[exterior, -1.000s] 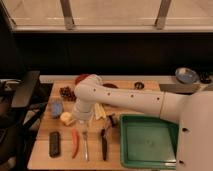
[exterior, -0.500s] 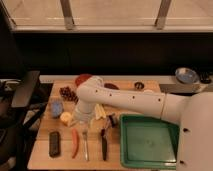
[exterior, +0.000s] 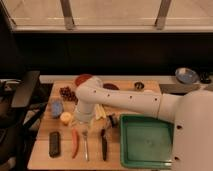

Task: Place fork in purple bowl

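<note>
black block (exterior: 54, 144): a flat black rectangular thing, lying near the front-left corner of the wooden desk (exterior: 42, 161).
blue cup (exterior: 56, 107): a small blue cup close to the left edge, about halfway back. A round yellow item (exterior: 66, 118) sits just beside it.
carrot (exterior: 75, 142): an orange carrot lying lengthwise near the front edge, just left of the fork.
orange-red bowl (exterior: 82, 79): a round bowl at the back edge, left of the middle. It is not the target.
fork (exterior: 85, 145): a small slim silver metal fork, flat on the desk near the front edge, between the carrot and the black-handled utensil. It is not lifted.
gripper (exterior: 84, 123): at the end of the white arm, hanging low over the back end of the fork. It is partly open.
black-handled utensil (exterior: 103, 145): a dark utensil lying parallel to the fork, just to its right.
purple bowl (exterior: 111, 86): a round deep purple bowl by the back edge, near the middle, partly hidden behind the arm and well apart from the fork.
green tray (exterior: 147, 142): a rectangular green plastic tray filling the front-right corner.
step in hand: by my reading, the reach for the fork. The pick-up is not yet done and nothing is in the bowl.
next move: likely a short descent and a grip on the thin fork alone, without touching the carrot or the dark utensil. Then it needs a lift and a carry toward the back edge.
</note>
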